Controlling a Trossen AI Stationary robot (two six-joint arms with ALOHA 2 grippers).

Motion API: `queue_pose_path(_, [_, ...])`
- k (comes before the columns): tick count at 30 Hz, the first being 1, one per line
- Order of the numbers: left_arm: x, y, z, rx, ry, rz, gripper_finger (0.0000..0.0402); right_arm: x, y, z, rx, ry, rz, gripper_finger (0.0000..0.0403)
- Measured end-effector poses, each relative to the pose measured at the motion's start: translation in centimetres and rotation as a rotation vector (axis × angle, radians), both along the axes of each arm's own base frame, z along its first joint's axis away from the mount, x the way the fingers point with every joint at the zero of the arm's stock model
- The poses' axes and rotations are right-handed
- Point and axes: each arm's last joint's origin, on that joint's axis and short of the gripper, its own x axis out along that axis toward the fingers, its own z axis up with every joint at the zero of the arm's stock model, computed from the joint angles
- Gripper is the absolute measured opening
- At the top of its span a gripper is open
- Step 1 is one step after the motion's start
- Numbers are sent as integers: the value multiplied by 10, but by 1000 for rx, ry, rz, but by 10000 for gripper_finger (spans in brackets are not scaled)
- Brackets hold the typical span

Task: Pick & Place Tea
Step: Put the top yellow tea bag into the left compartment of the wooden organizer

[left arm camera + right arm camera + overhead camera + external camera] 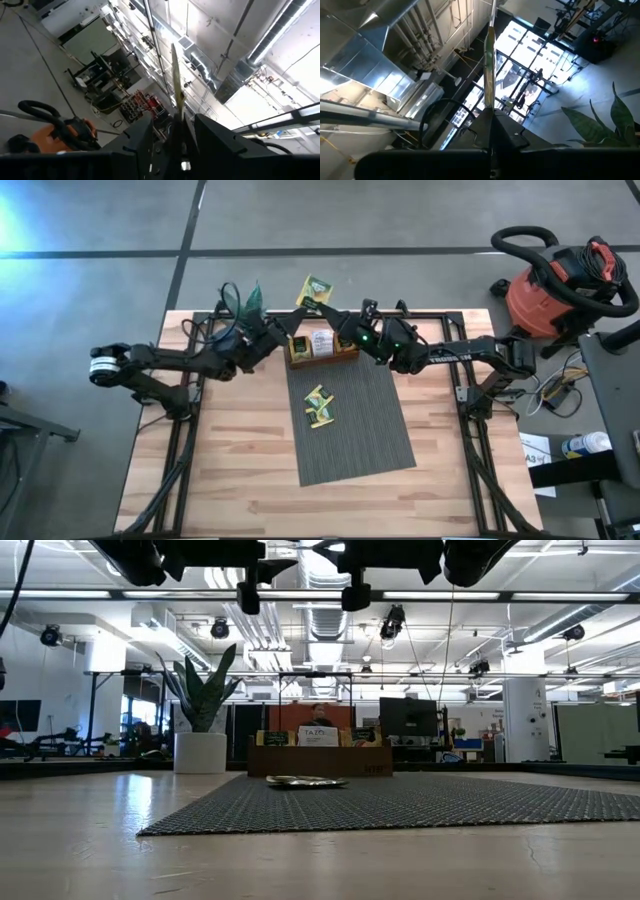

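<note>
A yellow-green tea sachet (317, 290) is held high above the far edge of the table, between my two raised grippers. My right gripper (491, 117) is shut on it, and the sachet (490, 65) shows edge-on above the fingers. My left gripper (175, 130) is open and points up. Its fingers stand on either side of the same thin sachet edge (177, 85). A few more sachets (320, 408) lie flat on the grey mat (360, 440). Others stand in the brown wooden tray (322, 348) at the mat's far end. My right gripper pinches the sachet's lower edge (491, 107) between its two shut fingers. The fingers point upward and come from the table's right. The sachet stands upright above the fingertips, lifted clear of the table and tray.
A potted plant (247, 304) stands at the far edge behind the left gripper, and its pot (200, 752) shows left of the tray (320, 755). A red shop vacuum (560, 280) sits on the floor beyond the table's right side. Bare wood surrounds the mat.
</note>
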Motion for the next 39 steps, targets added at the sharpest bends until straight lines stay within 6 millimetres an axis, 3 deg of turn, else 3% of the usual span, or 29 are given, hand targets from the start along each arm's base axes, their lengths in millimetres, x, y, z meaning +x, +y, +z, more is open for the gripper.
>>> queue_pose_path(10, [-1, 9, 5, 40, -6, -36, 124, 1, 0, -2, 2, 20, 4, 9])
queue_pose_path(22, [-1, 12, 4, 60, 19, -15, 6, 1, 0, -2, 3, 27, 4, 9])
queue_pose_path(30, [-2, 15, 4, 85, 40, 2, 1, 3, 2, -5, -39, 73, 98, 14])
queue_pose_path(39, [-23, 10, 19, 182, 159, 38, 1, -8, 6, -13, -140, 457, 105, 66])
